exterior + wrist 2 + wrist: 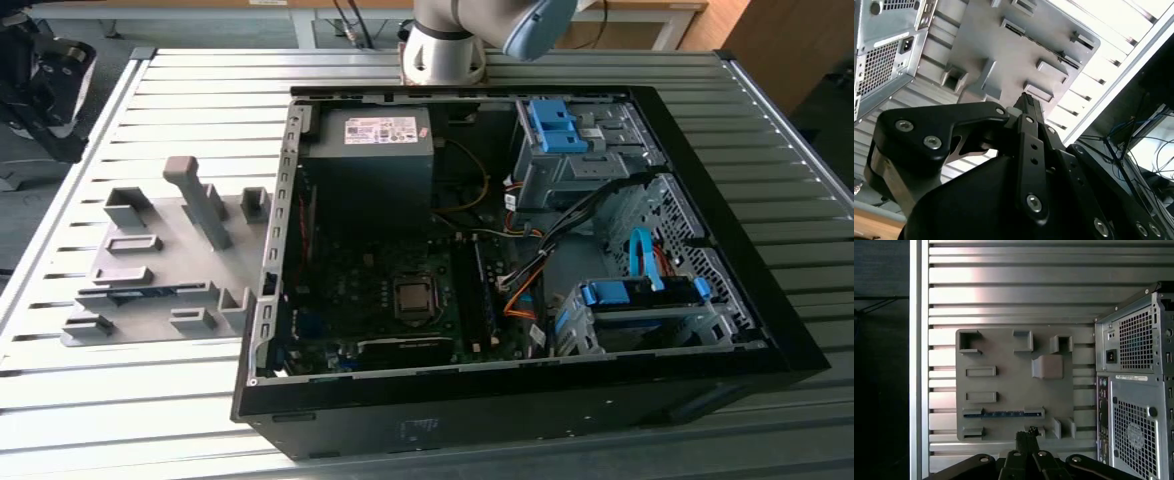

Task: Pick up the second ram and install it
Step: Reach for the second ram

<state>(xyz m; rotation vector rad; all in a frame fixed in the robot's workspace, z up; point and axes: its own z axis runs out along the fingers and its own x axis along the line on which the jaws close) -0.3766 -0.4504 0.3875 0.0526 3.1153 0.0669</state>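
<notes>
Hanging above the grey holder plate (1004,352), the jaws are pressing together with nothing between them, as both wrist views are showing. The ram (1004,413) is sitting on edge in a long slot of that plate, its blue-green strip running along the slot between two grey end pieces. The jaw tips are pointing toward its end on the case's side without touching it. Around the slot, the plate is carrying several rectangular pockets and one taller block (1048,366). The plate is lying flat on the slatted metal counter (200,95), just beside the open case (727,250), on the exterior view's left of it. The case is lying on its side with its board (380,290) facing up. A dark power supply (374,150) is occupying one corner, and blue drive brackets (557,125) are standing along the exterior view's right side. The arm (447,50) is rising at the top of the exterior view, beyond the case. In the first wrist view the case's perforated rear panel (1136,390) is showing next to the plate.
</notes>
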